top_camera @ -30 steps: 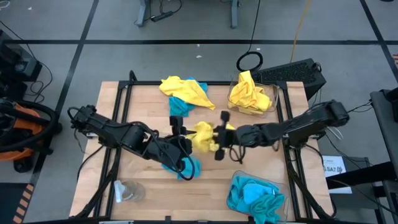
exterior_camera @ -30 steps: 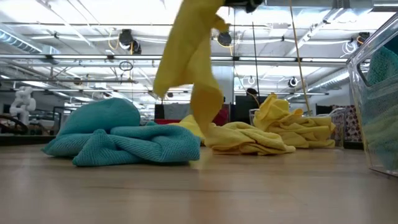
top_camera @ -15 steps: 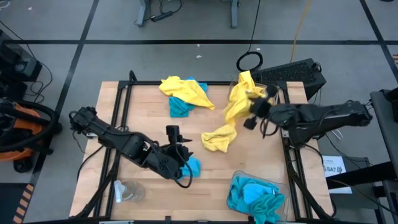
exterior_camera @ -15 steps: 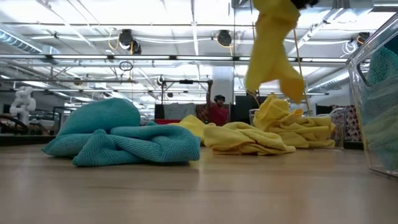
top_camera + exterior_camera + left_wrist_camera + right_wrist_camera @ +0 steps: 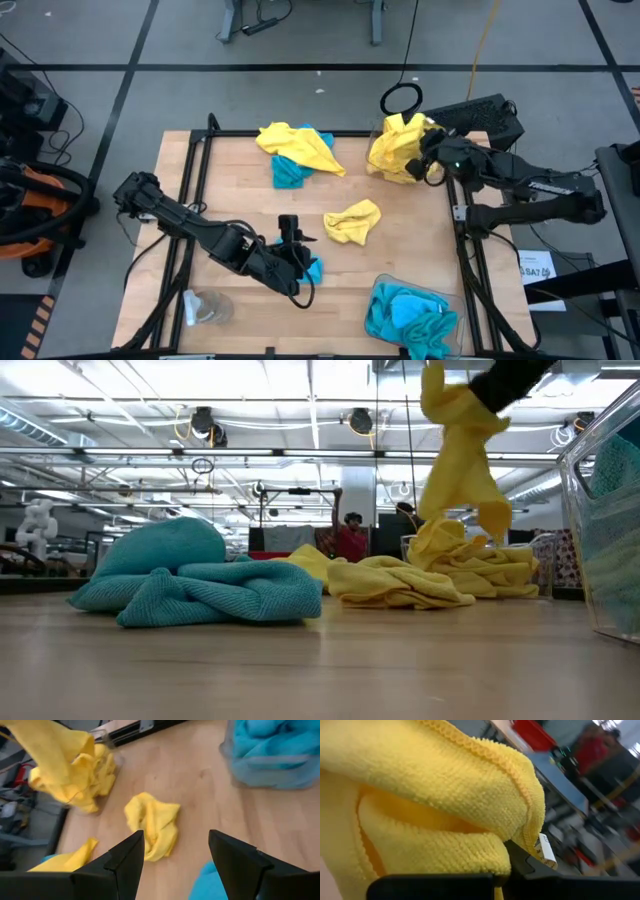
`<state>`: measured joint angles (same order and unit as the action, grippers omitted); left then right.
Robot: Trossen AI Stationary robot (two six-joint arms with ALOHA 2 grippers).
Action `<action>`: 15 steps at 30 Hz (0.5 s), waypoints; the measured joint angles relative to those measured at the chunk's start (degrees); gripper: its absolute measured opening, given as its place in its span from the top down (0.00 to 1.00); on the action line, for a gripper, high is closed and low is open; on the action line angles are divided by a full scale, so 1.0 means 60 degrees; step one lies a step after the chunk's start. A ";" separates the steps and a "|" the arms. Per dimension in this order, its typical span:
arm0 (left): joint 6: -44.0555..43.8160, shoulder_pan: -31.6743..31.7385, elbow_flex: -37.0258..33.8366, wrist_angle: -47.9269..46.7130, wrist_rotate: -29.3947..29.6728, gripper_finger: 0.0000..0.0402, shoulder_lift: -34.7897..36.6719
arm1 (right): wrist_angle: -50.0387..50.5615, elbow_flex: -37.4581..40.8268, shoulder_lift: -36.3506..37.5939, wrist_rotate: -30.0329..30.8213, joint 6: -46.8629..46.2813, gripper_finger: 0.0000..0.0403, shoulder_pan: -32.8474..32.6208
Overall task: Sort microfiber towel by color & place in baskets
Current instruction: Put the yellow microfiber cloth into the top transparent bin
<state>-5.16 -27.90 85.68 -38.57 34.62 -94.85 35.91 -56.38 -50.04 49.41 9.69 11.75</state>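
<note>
Left gripper (image 5: 290,232), jaws apart and now clear of the yellow towels, sits over a blue towel (image 5: 311,268), one yellow towel (image 5: 353,221) has dropped mid-table, and the right gripper (image 5: 432,150), clamped on another (image 5: 462,455), has carried it over the far basket (image 5: 441,152).

Towels (image 5: 352,221): nubby matt cloth. Table (image 5: 230,190): pale wood, smooth. Bins (image 5: 380,300): clear glossy plastic. Fingers (image 5: 125,865): matt black.

Bare wood lies open around the crumpled yellow towel (image 5: 353,221), with the turquoise-filled basket (image 5: 408,314) nearby.
</note>
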 joint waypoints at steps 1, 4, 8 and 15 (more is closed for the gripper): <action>0.0005 0.0000 -0.0087 0.0242 -0.0103 0.43 -0.0016 | 0.0157 0.0000 -0.0032 -0.0015 0.0000 1.00 0.0294; 0.0200 -0.0004 -0.0406 0.0654 -0.0180 0.43 -0.0045 | 0.0467 0.0000 -0.0151 -0.0266 -0.0051 1.00 0.1141; 0.0254 -0.0007 -0.0661 0.1025 -0.0282 0.43 -0.0108 | 0.0825 0.0000 -0.0486 -0.0551 -0.0102 1.00 0.2234; 0.0454 0.0000 -0.1167 0.1786 -0.0399 0.43 -0.0112 | 0.1147 0.0000 -0.1438 -0.1393 -0.0310 1.00 0.3714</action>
<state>-2.44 -27.90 78.67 -27.85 32.22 -95.53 42.80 -56.38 -58.67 41.06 7.83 34.03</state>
